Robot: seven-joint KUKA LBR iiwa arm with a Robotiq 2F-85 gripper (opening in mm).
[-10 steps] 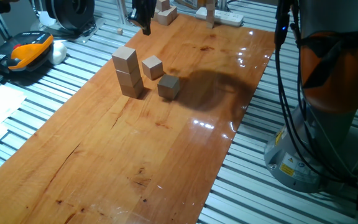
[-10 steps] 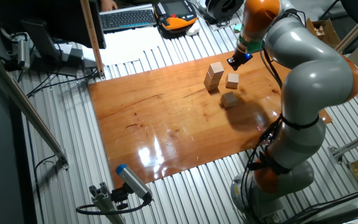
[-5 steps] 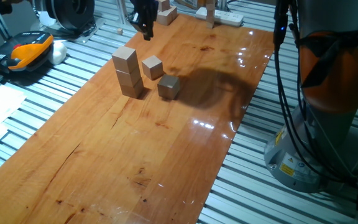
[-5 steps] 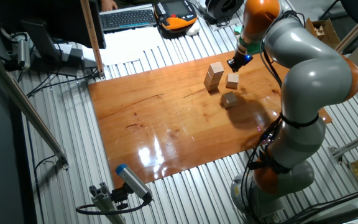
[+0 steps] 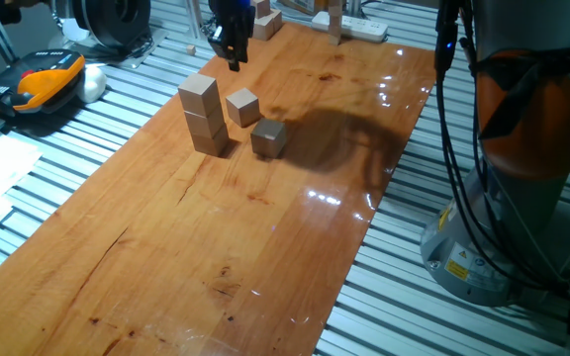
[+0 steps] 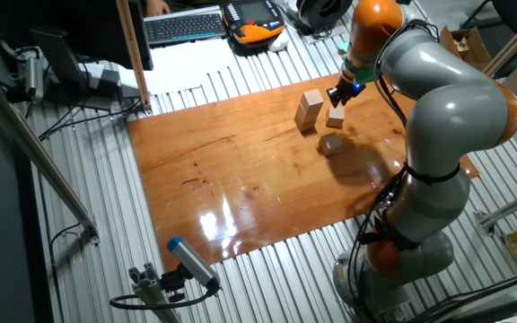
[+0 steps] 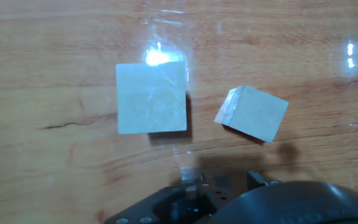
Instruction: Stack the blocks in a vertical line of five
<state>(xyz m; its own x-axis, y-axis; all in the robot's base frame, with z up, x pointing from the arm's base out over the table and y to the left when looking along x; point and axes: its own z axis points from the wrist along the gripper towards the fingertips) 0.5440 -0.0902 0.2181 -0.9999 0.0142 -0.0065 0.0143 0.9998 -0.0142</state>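
A stack of three tan wooden cubes (image 5: 203, 114) stands on the wooden board (image 5: 216, 247); it also shows in the other fixed view (image 6: 309, 109). A loose cube (image 5: 242, 106) lies just to its right, and another loose cube (image 5: 268, 137) lies nearer the front. My gripper (image 5: 231, 51) hangs above the board behind the first loose cube (image 6: 335, 117), with nothing in it and its jaws apart. In the hand view, the stack's top (image 7: 151, 98) is at the centre left, a turned loose cube (image 7: 252, 113) is to its right, and the gripper (image 7: 224, 182) is at the bottom edge.
More wooden blocks (image 5: 263, 20), a wooden post (image 5: 334, 20) and a white power strip (image 5: 359, 28) stand at the board's far end. An orange and black device (image 5: 43, 79) lies left of the board. The robot's base (image 5: 522, 198) stands to the right.
My gripper has moved down and forward toward the loose cube beside the stack. The cubes have not moved.
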